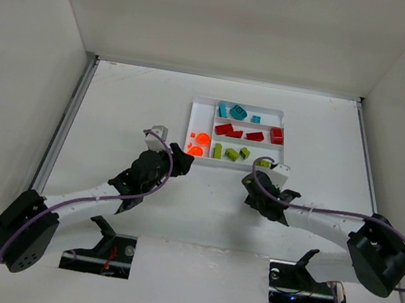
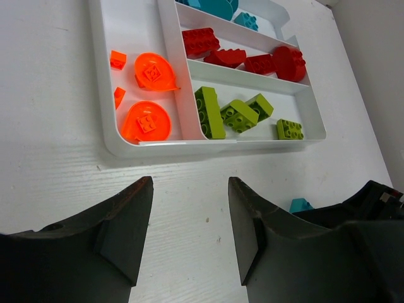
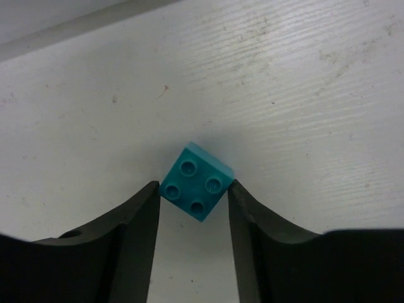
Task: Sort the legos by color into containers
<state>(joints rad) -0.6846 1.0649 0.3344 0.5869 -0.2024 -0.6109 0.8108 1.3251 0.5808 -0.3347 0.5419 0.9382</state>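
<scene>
The right gripper (image 3: 194, 186) straddled the teal brick (image 3: 197, 180) on the counter (image 3: 284, 95) near the tray (image 2: 221, 148) for pickup, clamping indeterminate, while the left gripper (image 2: 189, 183) stood parted and empty.

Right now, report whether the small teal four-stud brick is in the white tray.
Out: the teal brick lies on the table between the right gripper's fingers.

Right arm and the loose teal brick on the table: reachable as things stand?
Likely yes. The right tool straddles the teal brick on the table, with one finger at each side corner and the brick between them. I can't tell whether it is actually gripping.
</scene>
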